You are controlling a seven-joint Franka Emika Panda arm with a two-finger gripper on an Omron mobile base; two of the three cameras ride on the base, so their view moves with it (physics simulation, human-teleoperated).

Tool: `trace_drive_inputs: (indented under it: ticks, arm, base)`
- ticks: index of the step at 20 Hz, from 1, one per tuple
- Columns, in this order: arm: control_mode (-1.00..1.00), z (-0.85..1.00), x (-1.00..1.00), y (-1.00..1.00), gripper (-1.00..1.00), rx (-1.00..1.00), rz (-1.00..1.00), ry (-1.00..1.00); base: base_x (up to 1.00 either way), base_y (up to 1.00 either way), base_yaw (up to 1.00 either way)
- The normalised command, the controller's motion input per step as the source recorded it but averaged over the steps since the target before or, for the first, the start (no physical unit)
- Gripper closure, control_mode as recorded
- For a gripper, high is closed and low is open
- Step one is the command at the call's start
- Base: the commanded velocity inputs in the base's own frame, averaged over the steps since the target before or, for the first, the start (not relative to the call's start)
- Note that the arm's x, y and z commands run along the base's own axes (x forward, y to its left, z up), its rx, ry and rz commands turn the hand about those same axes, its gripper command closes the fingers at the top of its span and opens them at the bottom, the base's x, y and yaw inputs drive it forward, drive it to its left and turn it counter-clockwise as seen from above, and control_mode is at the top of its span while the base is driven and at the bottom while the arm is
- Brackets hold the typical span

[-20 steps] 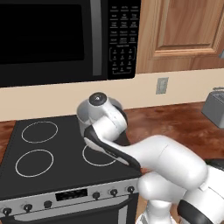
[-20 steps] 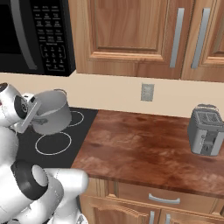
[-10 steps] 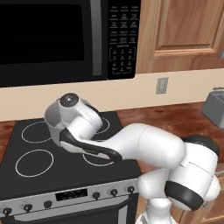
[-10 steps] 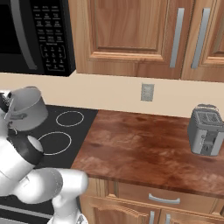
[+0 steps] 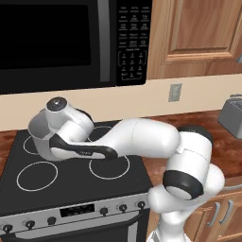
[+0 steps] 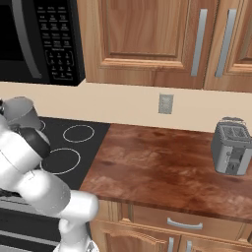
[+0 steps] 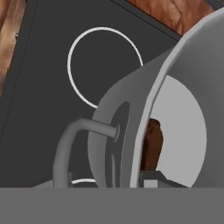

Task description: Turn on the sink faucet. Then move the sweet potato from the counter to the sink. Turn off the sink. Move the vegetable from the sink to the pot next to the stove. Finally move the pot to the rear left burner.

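Now the pot (image 5: 41, 137) is held over the stove's (image 5: 71, 189) rear left corner, rim pinched by the tool (image 7: 146, 177), sweet potato (image 7: 152, 144) inside. Risk is judged: a tilted pot could slip or spill. The potato is revealed by the hand view; the toaster (image 6: 231, 147) is seen whole from the right.
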Motion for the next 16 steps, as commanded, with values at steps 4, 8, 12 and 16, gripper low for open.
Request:
trace_drive_inputs:
  ticks: [4, 8, 12, 16]
  arm:
    - [-1.00, -0.04, 0.25, 0.19, 1.00, 0.00, 0.05, 0.01]
    - [-1.00, -0.20, 0.27, 0.24, 1.00, 0.00, 0.00, 0.00]
    - [-1.00, -0.32, 0.32, 0.25, 1.00, 0.00, 0.00, 0.00]
    - [-1.00, -0.16, 0.35, 0.21, 1.00, 0.00, 0.01, 0.00]
  base:
    - [0.00, 0.00, 0.00]
    - [0.00, 0.00, 0.00]
    - [0.00, 0.00, 0.00]
    - [0.00, 0.00, 0.00]
